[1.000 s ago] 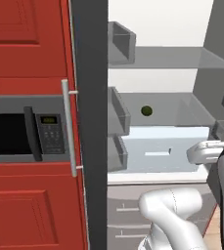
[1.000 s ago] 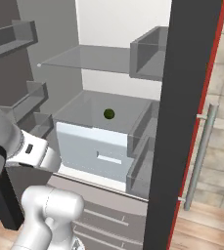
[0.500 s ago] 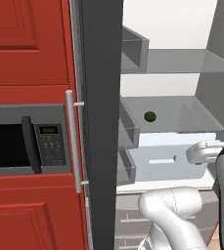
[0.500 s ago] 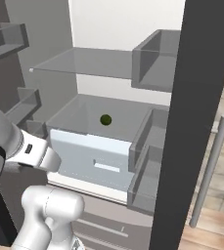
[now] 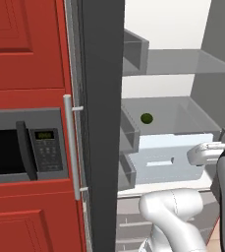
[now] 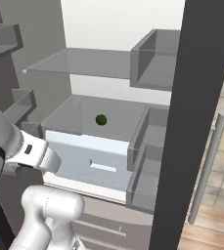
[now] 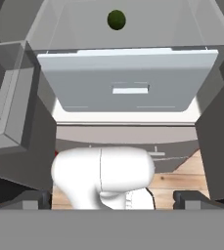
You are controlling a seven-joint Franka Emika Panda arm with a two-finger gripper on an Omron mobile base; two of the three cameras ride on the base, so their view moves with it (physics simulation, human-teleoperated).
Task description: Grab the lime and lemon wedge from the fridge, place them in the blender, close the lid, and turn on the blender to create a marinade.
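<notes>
The job is at its first step: fetching the fruit from the fridge [image 5: 101, 123], whose door stands open. The lime [image 5: 146, 118] sits alone on the shelf just above the pale drawer [image 5: 170, 160], toward the front edge. In the hand view it lies far up beyond the drawer front, well apart from the pincer [image 7: 112, 197], whose tips stand at the outer corners, spread wide with nothing between them. I can't make out a lemon wedge anywhere; it may be hidden by a bin or shelf.

Next, I'd say, the arm needs to lift over the drawer front and reach in to straddle the lime before closing.

Against the earlier pictures, the whole scene has grown and slid sideways, so the base has rolled nearer; the lime itself hasn't shifted on its shelf.
</notes>
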